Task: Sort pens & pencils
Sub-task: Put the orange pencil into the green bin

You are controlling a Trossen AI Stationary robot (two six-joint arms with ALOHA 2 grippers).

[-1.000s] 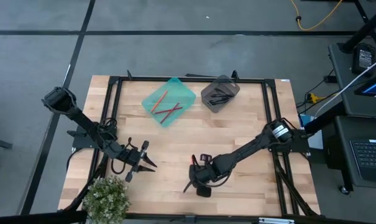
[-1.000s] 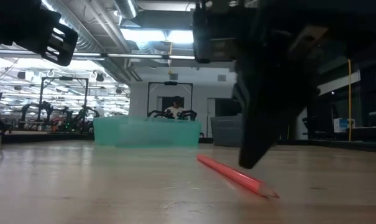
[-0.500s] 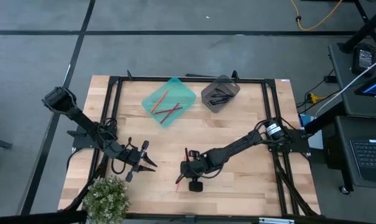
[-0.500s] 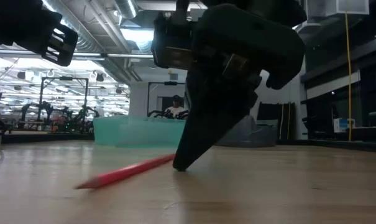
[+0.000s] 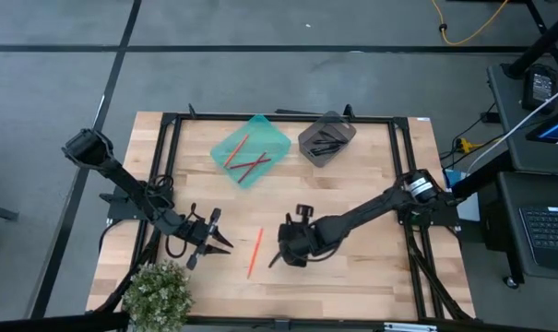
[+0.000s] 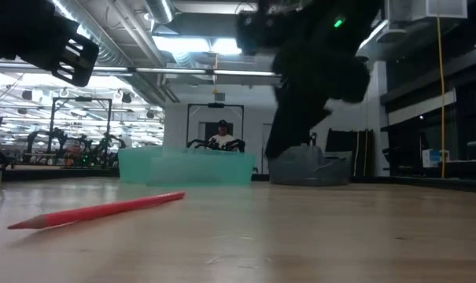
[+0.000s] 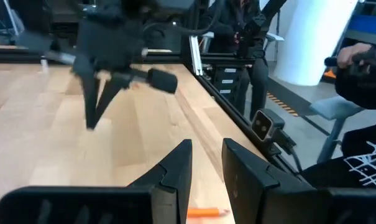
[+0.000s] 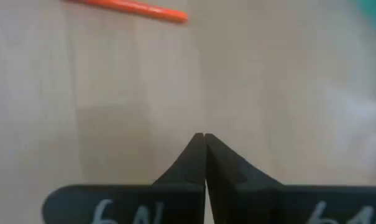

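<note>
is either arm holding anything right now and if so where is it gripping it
Nothing is held. The right end effector is shut on nothing above the table, and the left end effector is empty. The orange pencil lies loose on the table between them.

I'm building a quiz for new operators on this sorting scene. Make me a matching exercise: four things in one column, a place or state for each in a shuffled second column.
1. orange pencil
2. teal tray
3. grey bin
4. right tool

a. holds black pens
b. shut, empty, above the table
c. lying loose on the wood
d. holds red pencils

Pairs: 1-c, 2-d, 3-a, 4-b
</note>
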